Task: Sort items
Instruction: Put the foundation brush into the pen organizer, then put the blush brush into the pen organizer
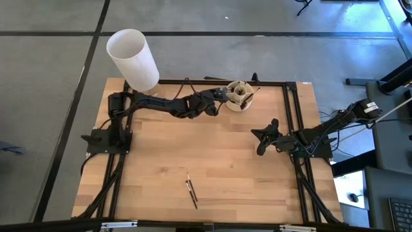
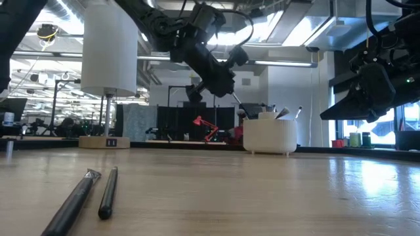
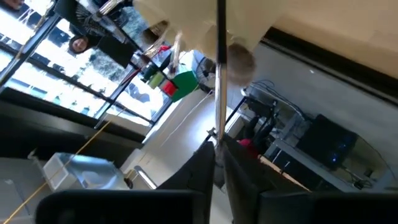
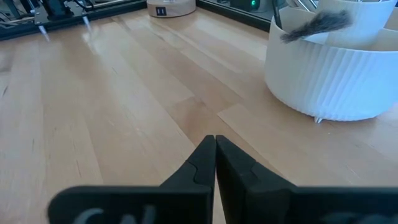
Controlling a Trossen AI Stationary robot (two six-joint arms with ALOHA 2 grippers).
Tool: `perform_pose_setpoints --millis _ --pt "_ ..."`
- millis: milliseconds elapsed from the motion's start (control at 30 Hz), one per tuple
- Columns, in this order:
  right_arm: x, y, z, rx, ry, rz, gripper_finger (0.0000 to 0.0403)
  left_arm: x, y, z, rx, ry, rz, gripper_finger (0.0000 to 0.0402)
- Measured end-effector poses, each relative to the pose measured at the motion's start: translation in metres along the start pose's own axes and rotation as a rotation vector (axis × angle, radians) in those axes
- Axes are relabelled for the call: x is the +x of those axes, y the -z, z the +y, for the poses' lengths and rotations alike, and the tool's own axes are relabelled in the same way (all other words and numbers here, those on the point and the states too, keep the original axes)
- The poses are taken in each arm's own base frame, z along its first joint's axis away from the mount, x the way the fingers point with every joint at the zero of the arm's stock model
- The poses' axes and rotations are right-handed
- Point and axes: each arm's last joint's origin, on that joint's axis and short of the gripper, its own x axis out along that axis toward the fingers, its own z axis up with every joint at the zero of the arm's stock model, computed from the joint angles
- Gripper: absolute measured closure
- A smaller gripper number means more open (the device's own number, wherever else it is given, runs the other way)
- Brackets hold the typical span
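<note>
At far table edge, left pincer (image 1: pixel 222 95) beside cup (image 1: pixel 240 96), narrow round a thin stick (image 3: pixel 219 74) still between its tips, right pincer (image 1: pixel 262 136) mid-right, shut, empty, 2 brushes (image 1: pixel 191 191) near front edge, more in cup.

1. We see open wooden table (image 1: pixel 212 154) across the middle.
2. Two brushes (image 1: pixel 191 191) lie together near the front edge.
3. The compartmented cup (image 1: pixel 239 96) and white cylinder (image 1: pixel 133 59) crowd the far edge, beside the left gripper (image 1: pixel 225 94).
</note>
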Motion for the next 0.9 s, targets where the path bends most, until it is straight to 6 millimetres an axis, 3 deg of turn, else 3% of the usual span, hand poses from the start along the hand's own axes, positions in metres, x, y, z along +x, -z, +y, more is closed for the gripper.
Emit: perform_pose_setpoints --millis 167,300,567,733,900 --pt "0.000 0.000 0.000 -0.001 0.000 0.001 0.0389 0.001 -0.001 -0.001 -0.029 0.000 0.002 0.0329" --pt "0.000 0.000 0.000 -0.001 0.000 0.001 0.0389 -0.003 0.001 0.009 -0.177 -0.068 0.045 0.0297" --pt "0.000 0.001 -0.001 -0.006 0.004 0.008 0.0389 -0.038 -0.009 0.031 -0.489 -0.101 0.023 0.0273" --pt "0.000 0.001 -0.001 -0.013 0.005 0.011 0.0389 -0.072 -0.029 0.029 -0.628 0.048 -0.033 0.0284" --pt "0.000 0.001 -0.001 -0.016 0.005 0.011 0.0389 -0.115 -0.046 0.012 -0.808 0.379 -0.387 0.0298"
